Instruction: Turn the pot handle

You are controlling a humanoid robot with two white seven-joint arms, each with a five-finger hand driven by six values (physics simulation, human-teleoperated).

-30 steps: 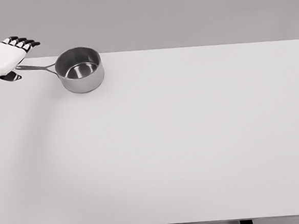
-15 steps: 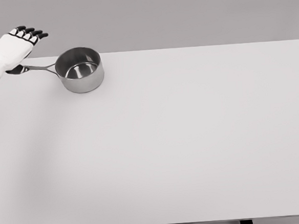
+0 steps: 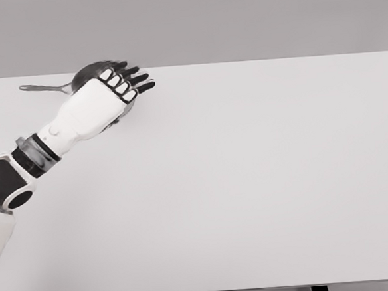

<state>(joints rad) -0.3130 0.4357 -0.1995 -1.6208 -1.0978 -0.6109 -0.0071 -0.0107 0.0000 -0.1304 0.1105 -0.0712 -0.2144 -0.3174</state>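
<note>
Pot handle (image 3: pixel 45 87), thin and shiny, points left near the worktop's (image 3: pixel 250 181) far left corner. Its metal pot (image 3: pixel 88 73) is mostly hidden behind the left robot hand (image 3: pixel 101 102), whose fingers (image 3: pixel 133 80) are stretched out, holding nothing. Rightward, the white worktop lies wide and bare.

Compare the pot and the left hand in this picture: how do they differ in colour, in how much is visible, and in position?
The pot is shiny grey metal; the left hand is white with dark fingertips. The pot is mostly hidden behind the hand, with only its far rim and its handle showing, while the hand shows whole. The pot stands on the table; the hand is in front of it, fingers extended. Both are at the table's far left.
</note>
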